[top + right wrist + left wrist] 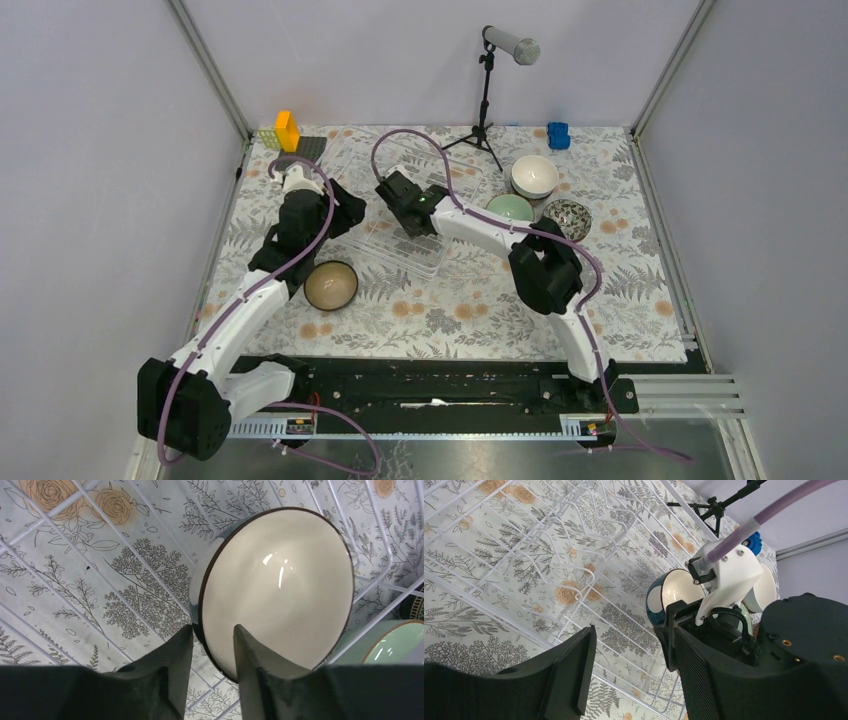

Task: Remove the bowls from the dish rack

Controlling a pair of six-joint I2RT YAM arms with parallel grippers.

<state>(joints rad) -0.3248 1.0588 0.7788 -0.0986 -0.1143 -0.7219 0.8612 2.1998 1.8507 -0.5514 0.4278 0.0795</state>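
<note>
One bowl shows in the dish rack (420, 255): the cream bowl (280, 580), glossy cream inside with a dark rim and blue-and-white outside. It stands on edge among the wires, its opening turned toward the right wrist camera. The rack is clear and ribbed and sits mid-table, slightly left of centre, on the flowered table (450, 310). Four bowls are out on the cloth, all upright and empty. The brown bowl (331, 285) is just beside the rack's near-left corner. The white bowl (535, 177), green bowl (510, 208) and patterned bowl (567, 218) cluster to the rack's right, white farthest, green just beside the rack's right edge, and patterned farthest right, close by the green. The right gripper (214, 630) is down inside the rack at the cream bowl, straddling its lower rim with one finger against the outer wall and the other over the inner face. The jaws are partway together, and I cannot tell whether they press the wall. The left gripper (630, 620) is over the rack's left part with its jaws apart, only wires and cloth between them, nothing held. The cream bowl lies off to its right, past its right finger, not touching it.
</note>
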